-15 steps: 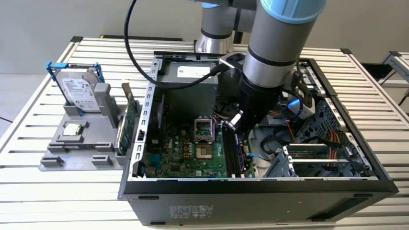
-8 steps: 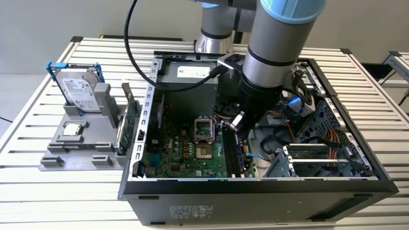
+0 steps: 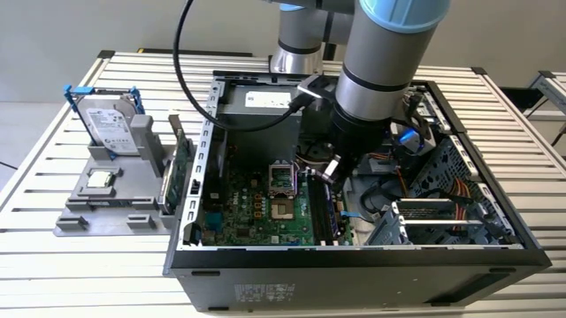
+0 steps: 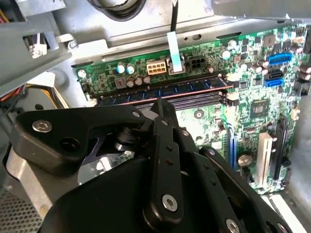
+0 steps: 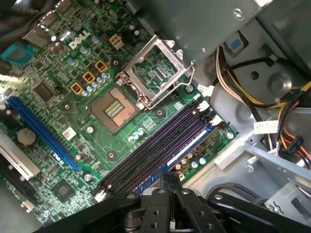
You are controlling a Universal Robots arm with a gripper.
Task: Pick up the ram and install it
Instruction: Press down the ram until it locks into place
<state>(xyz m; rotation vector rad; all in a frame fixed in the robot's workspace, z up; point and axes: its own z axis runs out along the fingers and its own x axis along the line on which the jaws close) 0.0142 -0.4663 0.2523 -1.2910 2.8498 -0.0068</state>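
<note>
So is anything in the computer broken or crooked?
Nothing looks broken. One odd thing: the processor socket on the motherboard is empty, its metal lid tilted up open. The ram looks straight along its slot.

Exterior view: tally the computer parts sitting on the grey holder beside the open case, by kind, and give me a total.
Hard drive in blue frame: 1
Green card with metal bracket: 1
Small square chip: 1
Total: 3, all on the grey holder
</note>
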